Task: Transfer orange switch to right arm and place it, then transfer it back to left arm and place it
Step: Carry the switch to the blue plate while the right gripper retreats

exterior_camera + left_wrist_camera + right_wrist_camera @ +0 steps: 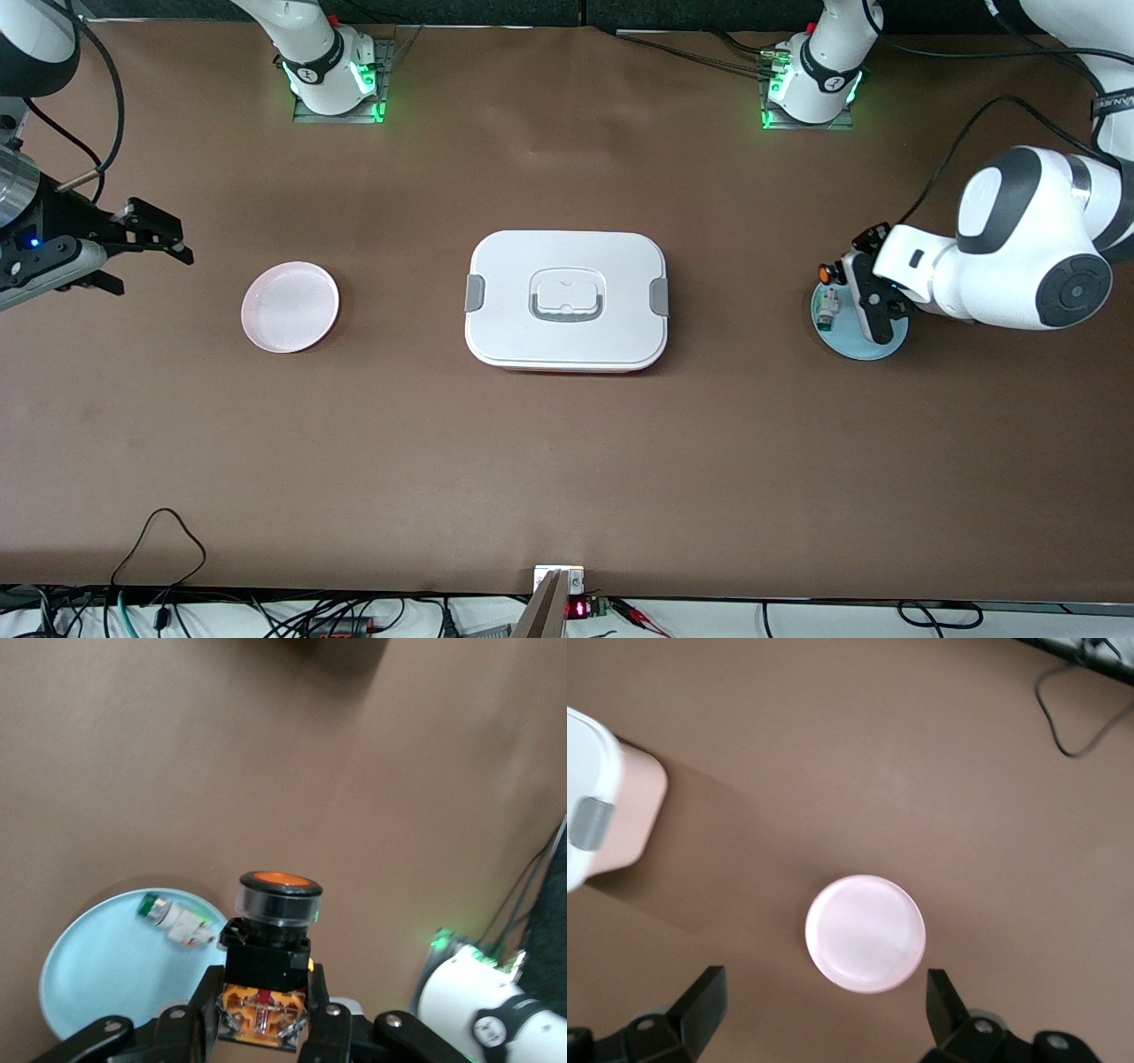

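Gripping the orange switch (266, 952) by its boxy black body, the left end effector (264, 1010) hangs over the pale blue plate (852, 341) at the left arm's end of the table (567, 443). The switch is a small push-button: a round orange face set in a clear, dark-rimmed collar, a black housing below it, and an orange-yellow contact block at the base, where the two black fingers (205, 997) clamp it from either side. It sits upright in the grasp, orange face visible to the wrist camera. In the front view it shows as a tiny orange dot (826, 274) at the fingertips, above the plate's rim. A small white-and-green component (174, 920) lies on the blue plate.

The white box (567, 299), with grey side clips and a grey-rimmed lid handle, sits mid-table between the two plates. The right end effector (151, 241) waits with its fingers spread wide, above the table near the pink plate (290, 307) at the right arm's end.
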Controlling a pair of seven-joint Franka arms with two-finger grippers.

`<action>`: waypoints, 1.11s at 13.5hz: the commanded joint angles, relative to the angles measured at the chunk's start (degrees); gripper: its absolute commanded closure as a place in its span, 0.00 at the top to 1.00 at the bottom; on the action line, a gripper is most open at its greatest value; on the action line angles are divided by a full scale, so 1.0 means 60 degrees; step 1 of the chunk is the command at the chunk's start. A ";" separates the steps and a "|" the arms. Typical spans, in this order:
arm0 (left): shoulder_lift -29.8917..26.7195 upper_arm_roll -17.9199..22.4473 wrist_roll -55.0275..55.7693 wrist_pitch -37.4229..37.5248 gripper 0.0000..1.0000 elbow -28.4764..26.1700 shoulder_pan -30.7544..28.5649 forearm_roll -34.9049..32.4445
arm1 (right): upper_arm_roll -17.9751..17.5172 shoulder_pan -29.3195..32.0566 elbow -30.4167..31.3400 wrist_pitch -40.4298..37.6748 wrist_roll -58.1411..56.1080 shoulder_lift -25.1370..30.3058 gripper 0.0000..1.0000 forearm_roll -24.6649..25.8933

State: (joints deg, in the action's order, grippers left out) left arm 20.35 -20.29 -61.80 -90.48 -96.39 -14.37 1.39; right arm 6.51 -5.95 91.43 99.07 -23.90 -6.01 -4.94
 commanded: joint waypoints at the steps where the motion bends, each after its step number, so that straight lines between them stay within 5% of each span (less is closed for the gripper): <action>1: -0.0168 -0.0105 -0.0714 -0.0753 0.09 -0.0633 -0.0271 -0.0596 | 0.0058 -0.0121 -0.0149 -0.0309 0.0320 0.0078 1.00 0.0837; 5: -0.0154 -0.0105 -0.1371 -0.1631 0.09 -0.1218 -0.0608 -0.1052 | 0.0204 -0.0588 -0.0194 -0.1071 0.2397 0.0107 1.00 0.0824; 11: 0.0183 -0.0090 -0.1756 -0.2394 0.09 -0.1468 -0.0945 -0.1359 | 0.0234 -0.0562 -0.0179 0.0100 0.2811 -0.0024 1.00 0.0722; 15: 0.0358 -0.0061 -0.2325 -0.3988 0.10 -0.2171 -0.1280 -0.1843 | 0.0249 -0.0429 -0.0194 0.0042 0.2840 0.0005 1.00 0.0721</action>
State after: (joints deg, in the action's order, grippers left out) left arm 22.03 -20.27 -72.49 -110.41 -107.16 -19.75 -8.28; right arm 8.03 -8.68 90.64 99.39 -7.84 -6.21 -1.05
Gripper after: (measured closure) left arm 0.586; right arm 0.000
